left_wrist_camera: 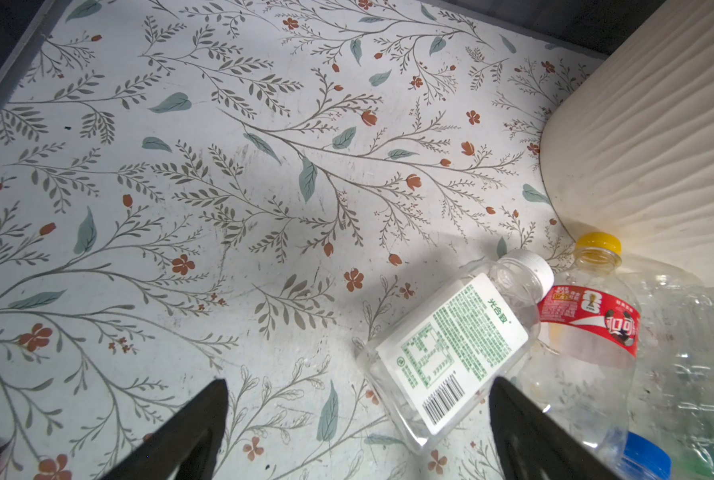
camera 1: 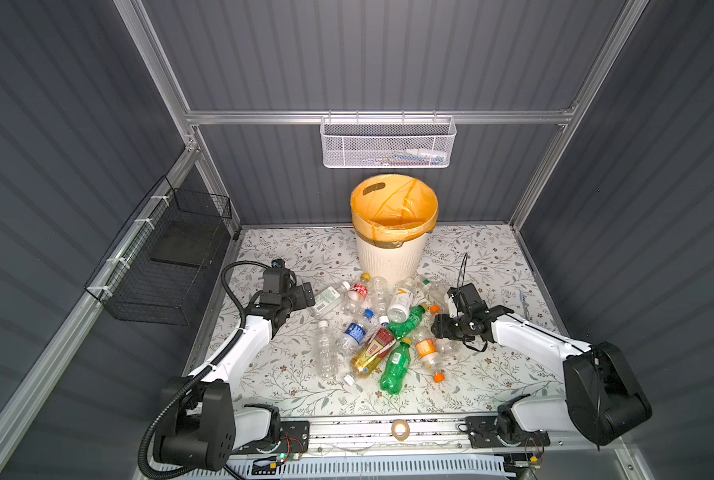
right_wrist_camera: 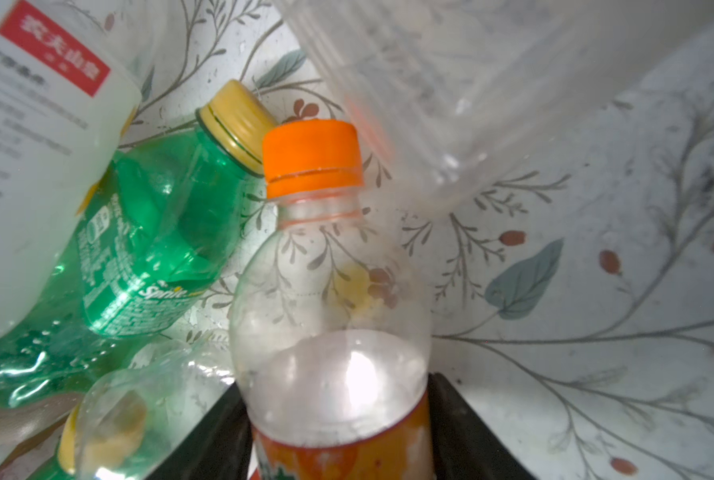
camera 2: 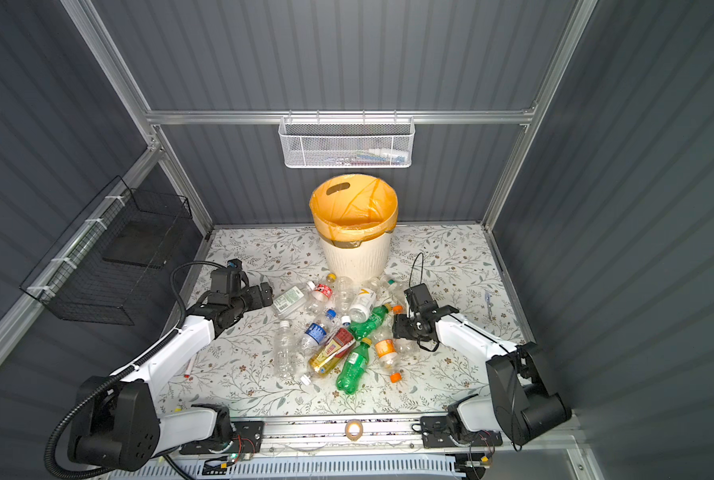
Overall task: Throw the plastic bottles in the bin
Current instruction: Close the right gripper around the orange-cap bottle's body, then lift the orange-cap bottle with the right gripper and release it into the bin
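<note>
Orange-capped bottle, between right pincer jaws, seemingly touching

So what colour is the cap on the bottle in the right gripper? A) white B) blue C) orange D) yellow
C: in the right wrist view, the bottle in the right gripper has an orange cap.

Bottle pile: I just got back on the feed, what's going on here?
The right gripper is closed on an orange-capped bottle at the right edge of the pile. The left gripper hangs open and empty beside a white-labelled bottle at the left edge. The rest lie on the table in front of the bin, and no bottle shows inside it.
</note>
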Controlling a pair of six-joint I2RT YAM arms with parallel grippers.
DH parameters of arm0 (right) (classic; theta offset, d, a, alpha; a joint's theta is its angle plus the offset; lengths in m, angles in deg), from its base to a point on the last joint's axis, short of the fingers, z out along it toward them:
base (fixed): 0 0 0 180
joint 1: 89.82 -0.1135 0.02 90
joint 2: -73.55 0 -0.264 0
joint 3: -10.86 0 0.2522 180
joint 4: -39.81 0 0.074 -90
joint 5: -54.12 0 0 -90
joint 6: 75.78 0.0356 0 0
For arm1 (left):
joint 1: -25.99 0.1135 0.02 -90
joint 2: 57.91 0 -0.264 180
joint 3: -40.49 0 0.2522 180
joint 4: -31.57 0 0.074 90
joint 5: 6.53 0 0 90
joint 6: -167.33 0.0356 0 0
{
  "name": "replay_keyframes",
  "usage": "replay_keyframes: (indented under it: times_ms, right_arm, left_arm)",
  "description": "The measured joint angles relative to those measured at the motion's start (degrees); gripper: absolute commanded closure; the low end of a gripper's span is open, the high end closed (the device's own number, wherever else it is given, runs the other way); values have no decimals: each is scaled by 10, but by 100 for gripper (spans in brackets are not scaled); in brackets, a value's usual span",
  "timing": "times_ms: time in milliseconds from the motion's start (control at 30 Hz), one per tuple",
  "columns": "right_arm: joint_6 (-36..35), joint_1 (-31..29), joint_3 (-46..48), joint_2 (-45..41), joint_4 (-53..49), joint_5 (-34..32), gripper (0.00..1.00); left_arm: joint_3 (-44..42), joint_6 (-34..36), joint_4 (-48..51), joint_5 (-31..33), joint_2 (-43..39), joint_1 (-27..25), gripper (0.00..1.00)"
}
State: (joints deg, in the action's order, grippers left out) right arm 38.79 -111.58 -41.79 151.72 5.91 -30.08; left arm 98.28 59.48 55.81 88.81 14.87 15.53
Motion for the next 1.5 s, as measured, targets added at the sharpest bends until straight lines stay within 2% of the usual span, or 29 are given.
replay_keyframes:
  times_ms: [200,500,600,900,1100,1167,1233,1300,1333,1367,1433,1467,1500]
  right_arm:
    - [8,-1,10,-52,-8,1,46]
    - [62,6,33,-222,-37,-1,45]
    - [96,36,45,-260,-49,0,44]
    - [167,194,124,-355,-91,33,43]
    - [175,212,105,-331,-110,69,45]
    - [174,212,53,-296,-127,84,46]
    - [172,212,-51,-245,-143,99,46]
    - [176,206,-188,-183,-145,119,47]
    - [183,198,-284,-137,-138,131,44]
    - [194,188,-365,-97,-122,143,37]
    - [217,151,-568,9,-92,173,11]
    - [222,136,-656,57,-86,188,2]
    - [229,120,-765,116,-88,206,1]
  left_arm:
    - [0,-5,-10,-8,6,0,2]
    - [0,-15,-30,-21,27,-7,2]
    - [0,-18,-33,-24,34,-12,2]
    - [2,-19,-35,-26,42,-20,2]
    - [2,-20,-45,-31,52,-28,2]
    - [2,-22,-52,-33,58,-32,2]
    - [2,-23,-59,-35,63,-38,2]
    - [2,-24,-66,-37,67,-44,2]
    - [2,-24,-69,-37,68,-47,2]
    - [2,-24,-72,-38,68,-50,2]
    - [2,-24,-76,-39,70,-54,1]
    - [3,-24,-76,-40,70,-55,1]
    - [5,-24,-76,-40,70,-57,1]
